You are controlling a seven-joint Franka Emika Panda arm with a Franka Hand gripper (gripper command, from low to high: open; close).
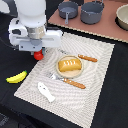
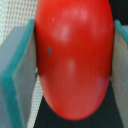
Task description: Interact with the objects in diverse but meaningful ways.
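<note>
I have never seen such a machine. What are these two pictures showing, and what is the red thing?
The white machine is a robot arm. One picture is taken from a camera standing off the arm; the other from a camera on its wrist, looking between the two fingers of its tool. The red thing is a toy tomato, pinched between the grey pads. On the striped mat lie a plate with a bread loaf, a knife, a fork and a white piece. A banana lies beside the mat.
</note>
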